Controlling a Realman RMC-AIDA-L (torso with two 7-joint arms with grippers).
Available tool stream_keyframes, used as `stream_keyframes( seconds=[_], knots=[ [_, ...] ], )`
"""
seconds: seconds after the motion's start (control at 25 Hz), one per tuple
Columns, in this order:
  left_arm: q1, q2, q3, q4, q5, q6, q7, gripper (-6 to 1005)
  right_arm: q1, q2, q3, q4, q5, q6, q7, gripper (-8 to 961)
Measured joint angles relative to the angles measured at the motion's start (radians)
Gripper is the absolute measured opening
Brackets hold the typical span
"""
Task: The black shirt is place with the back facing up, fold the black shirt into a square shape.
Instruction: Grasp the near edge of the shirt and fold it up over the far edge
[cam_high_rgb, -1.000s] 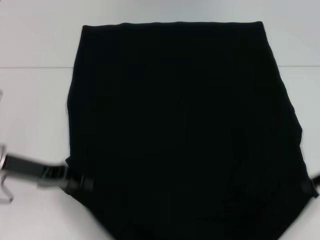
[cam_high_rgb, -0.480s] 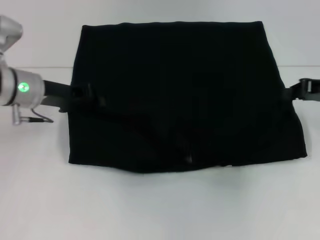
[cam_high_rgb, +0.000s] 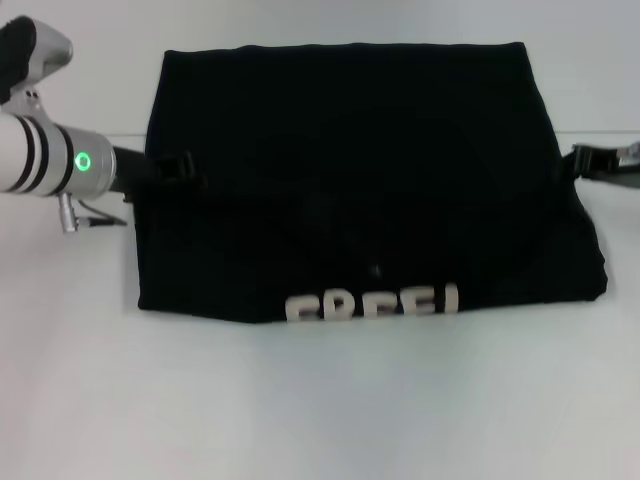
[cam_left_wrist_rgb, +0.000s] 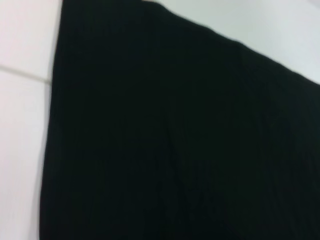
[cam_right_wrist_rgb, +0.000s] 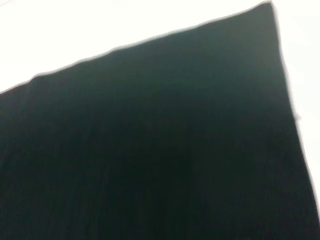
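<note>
On the table (cam_high_rgb: 320, 400) the shirt (cam_high_rgb: 360, 170) is now being folded in half, lettering (cam_high_rgb: 372, 304) newly exposed at its near edge, as the left gripper (cam_high_rgb: 182, 168) and right gripper (cam_high_rgb: 572, 165) carry its sides back, grip unclear

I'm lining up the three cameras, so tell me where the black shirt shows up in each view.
Head view: the black shirt fills the middle of the picture on the white table.
Left wrist view: it covers most of the picture.
Right wrist view: it covers most of the picture.
Shared landmark: the shirt's straight edge against the white table.
</note>
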Motion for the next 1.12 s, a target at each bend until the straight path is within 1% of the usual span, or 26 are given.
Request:
stream_keyframes(
  seconds=[0.16, 0.36, 0.52, 0.72, 0.88, 1.12],
  knots=[
    [-0.026, -0.002, 0.004, -0.022, -0.012, -0.087, 0.004, 188, 0.010, 0.003, -0.003, -0.003, 0.002, 0.087, 0.014, 64],
    [-0.065, -0.015, 0.017, -0.089, -0.014, -0.193, 0.050, 193, 0.026, 0.017, -0.026, 0.050, -0.001, 0.196, 0.006, 64],
    [-0.082, -0.023, 0.018, -0.103, -0.014, -0.238, 0.071, 198, 0.028, 0.028, -0.044, 0.065, 0.001, 0.246, 0.005, 64],
    [-0.103, -0.024, 0.018, -0.103, -0.015, -0.274, 0.071, 203, 0.052, 0.040, -0.058, 0.066, 0.002, 0.302, 0.000, 64],
    [-0.115, -0.025, 0.018, -0.105, -0.015, -0.312, 0.064, 208, 0.067, 0.046, -0.071, 0.066, 0.002, 0.334, 0.000, 63],
    [-0.125, -0.028, 0.027, -0.130, -0.008, -0.351, 0.070, 214, 0.081, 0.048, -0.073, 0.076, 0.002, 0.377, 0.002, 63]
  ],
)
